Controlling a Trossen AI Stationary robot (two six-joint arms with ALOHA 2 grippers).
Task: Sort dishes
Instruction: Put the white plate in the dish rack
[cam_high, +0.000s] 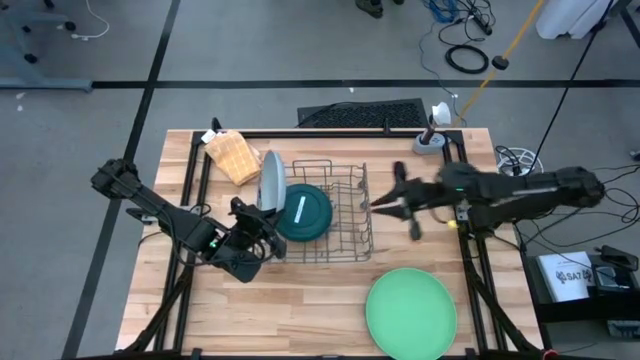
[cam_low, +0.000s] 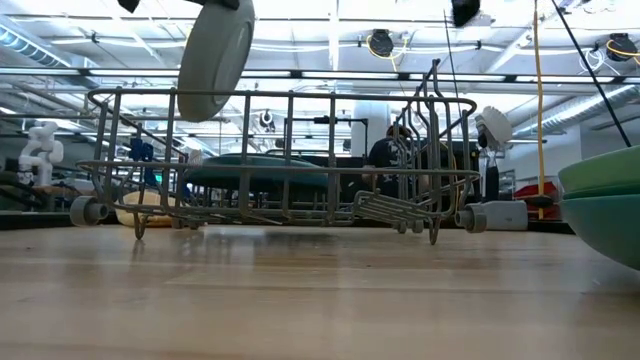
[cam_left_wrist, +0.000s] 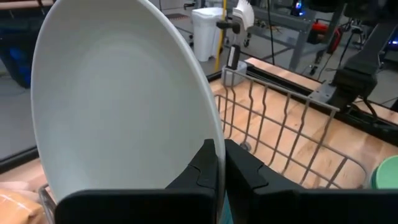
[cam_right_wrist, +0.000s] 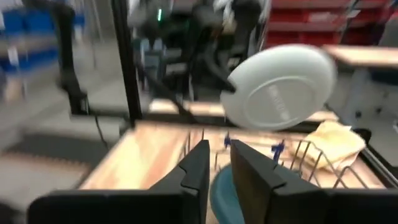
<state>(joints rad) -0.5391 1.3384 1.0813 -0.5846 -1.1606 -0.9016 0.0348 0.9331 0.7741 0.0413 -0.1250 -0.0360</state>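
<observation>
the left gripper (cam_high: 264, 232) is clamped on the rim of the small pale grey-white round plate (cam_high: 271, 181), holding it upright above the left edge of the wire dish rack (cam_high: 340, 215), while the right gripper (cam_high: 388, 203), fingers slightly parted and empty, hovers at the rack's right side.

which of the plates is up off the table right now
The pale grey-white plate, pinched at its rim by the left gripper and held on edge above the rack's end. The dark teal plate lies flat inside the rack; the light green plate sits stacked on a teal dish on the table.
</observation>
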